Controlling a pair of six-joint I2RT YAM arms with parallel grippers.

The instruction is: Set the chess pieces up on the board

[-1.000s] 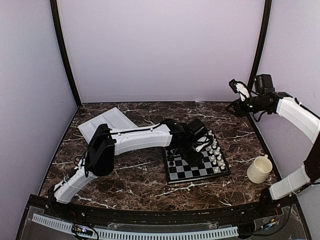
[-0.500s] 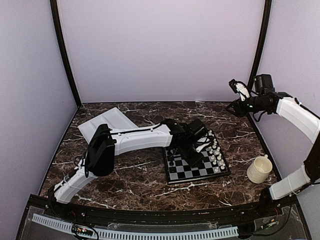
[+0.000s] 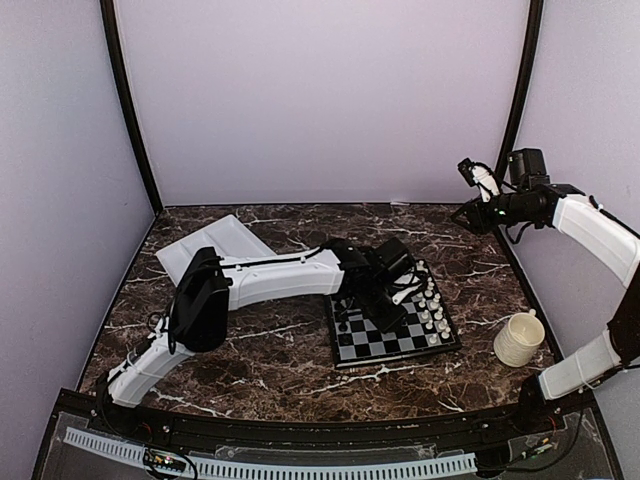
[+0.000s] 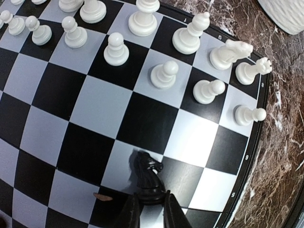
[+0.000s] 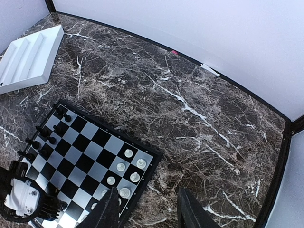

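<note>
My left gripper [image 4: 151, 211] is shut on the base of a black knight [image 4: 146, 173]. It holds the knight upright, low over the board [image 4: 95, 104] near the board's edge; whether the knight touches the board I cannot tell. In the top view the left gripper [image 3: 395, 292] is over the near half of the board [image 3: 385, 345]. White chessmen [image 4: 164, 75] stand in two rows along one side [image 3: 432, 310]. Several black chessmen [image 5: 47, 133] stand on the opposite side. My right gripper [image 5: 147, 211] is open and empty, raised high at the back right [image 3: 478, 185].
A white compartment tray [image 3: 210, 245] lies at the back left and shows in the right wrist view [image 5: 28, 59]. A cream mug [image 3: 519, 338] stands right of the board, near the right arm. A small brown speck [image 4: 102, 196] lies on the board.
</note>
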